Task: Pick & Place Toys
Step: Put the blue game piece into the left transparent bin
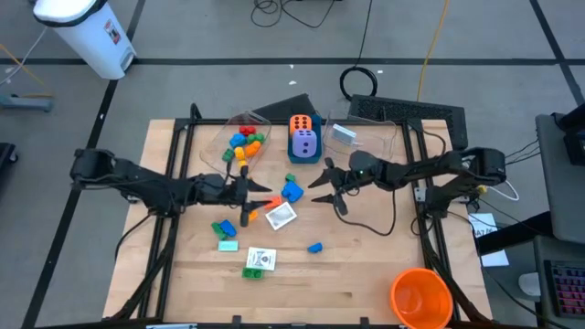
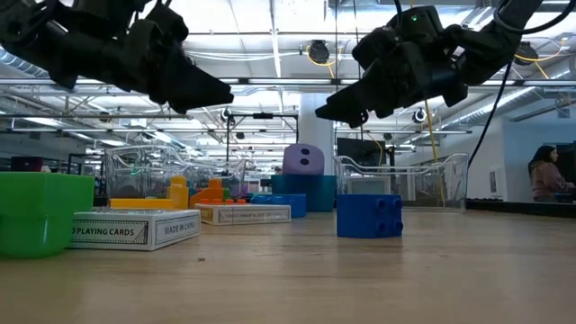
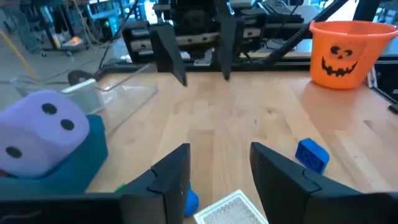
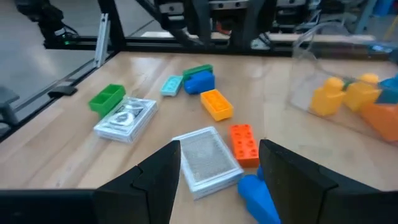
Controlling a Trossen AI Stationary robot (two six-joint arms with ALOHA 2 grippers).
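Near edge of the worktop (image 1: 366, 283): a large orange cup (image 1: 420, 297) stands at the right corner, apart from the toys and outside the sorting. Just beyond, loose pieces await pickup: a card box (image 1: 260, 259) with a green brick (image 1: 252, 273) beside it, a teal brick (image 1: 228, 245), a green-and-blue pair (image 1: 223, 228), and a lone blue brick (image 1: 314, 247).

Centre: the left end effector (image 1: 256, 194) and the right end effector (image 1: 322, 192) face each other above a white card box (image 1: 281, 216), an orange brick (image 4: 216, 104), a red brick (image 4: 244, 144) and a blue brick (image 1: 292, 191). Both hold nothing, fingers partly apart, apparently poised to choose a piece; which one cannot be judged.

Far side: a clear tub (image 1: 239, 137) already contains several coloured bricks, evidently the collection point. The orange die (image 1: 301, 123) and purple die (image 1: 304, 143) sit on a blue box (image 1: 304, 159); a second clear tub (image 1: 366, 132) lies at far right.
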